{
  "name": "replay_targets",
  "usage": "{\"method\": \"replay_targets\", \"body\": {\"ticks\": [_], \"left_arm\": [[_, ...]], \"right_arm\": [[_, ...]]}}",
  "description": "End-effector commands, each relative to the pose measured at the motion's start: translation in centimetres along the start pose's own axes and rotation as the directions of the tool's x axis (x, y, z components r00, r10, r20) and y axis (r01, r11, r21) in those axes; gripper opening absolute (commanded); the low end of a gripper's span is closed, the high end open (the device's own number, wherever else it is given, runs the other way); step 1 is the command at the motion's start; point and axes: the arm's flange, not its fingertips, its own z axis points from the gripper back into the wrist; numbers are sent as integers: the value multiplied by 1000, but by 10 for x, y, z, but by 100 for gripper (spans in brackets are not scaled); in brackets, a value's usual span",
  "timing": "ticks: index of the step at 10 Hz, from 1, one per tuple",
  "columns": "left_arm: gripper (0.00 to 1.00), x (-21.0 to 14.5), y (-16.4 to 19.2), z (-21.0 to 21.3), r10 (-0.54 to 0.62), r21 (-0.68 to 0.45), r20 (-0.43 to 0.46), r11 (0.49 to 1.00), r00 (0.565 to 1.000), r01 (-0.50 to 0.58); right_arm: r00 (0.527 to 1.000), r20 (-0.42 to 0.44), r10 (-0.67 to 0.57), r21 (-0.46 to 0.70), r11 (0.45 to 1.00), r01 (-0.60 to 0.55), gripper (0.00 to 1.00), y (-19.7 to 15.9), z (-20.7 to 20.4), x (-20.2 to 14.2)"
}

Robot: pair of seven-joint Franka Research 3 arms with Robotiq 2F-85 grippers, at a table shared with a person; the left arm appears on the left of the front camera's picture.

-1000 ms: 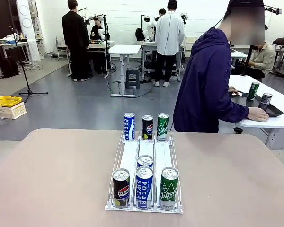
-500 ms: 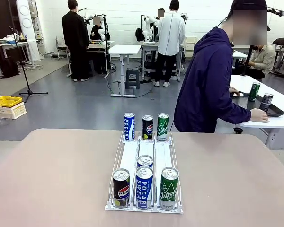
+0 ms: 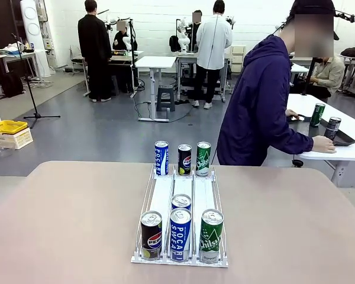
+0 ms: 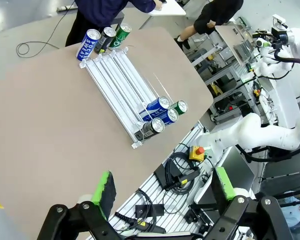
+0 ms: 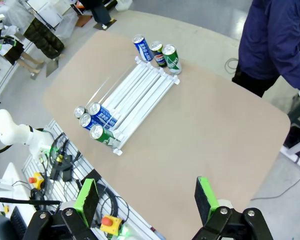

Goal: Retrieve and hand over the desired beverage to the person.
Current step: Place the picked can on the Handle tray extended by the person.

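While the person in the dark navy-purple hooded jacket (image 3: 257,103) faces a side table beyond the far right corner of the tan bench (image 3: 65,219), no drink is chosen yet, so both arms should wait high. The left gripper (image 4: 162,192) and right gripper (image 5: 147,197) hang with fingers spread, holding nothing. The white wire can rack (image 3: 181,195) runs from close to the near edge to the far edge; approach a near-end can from above

Beige table (image 3: 65,225) — white can rack (image 3: 181,192), three cans (image 3: 178,158) behind
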Motion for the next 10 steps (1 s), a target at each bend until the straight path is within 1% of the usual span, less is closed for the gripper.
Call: {"method": "replay_targets", "body": {"ticks": [1, 10], "left_arm": [[100, 0, 0, 0, -23, -11, 10, 1000, 1000, 23], [100, 0, 0, 0, -23, -11, 10, 1000, 1000, 23]], "right_arm": [[1000, 12, 14, 10, 1000, -14, 100, 0, -1, 1], [1000, 12, 14, 10, 1000, -14, 100, 0, -1, 1]]}}
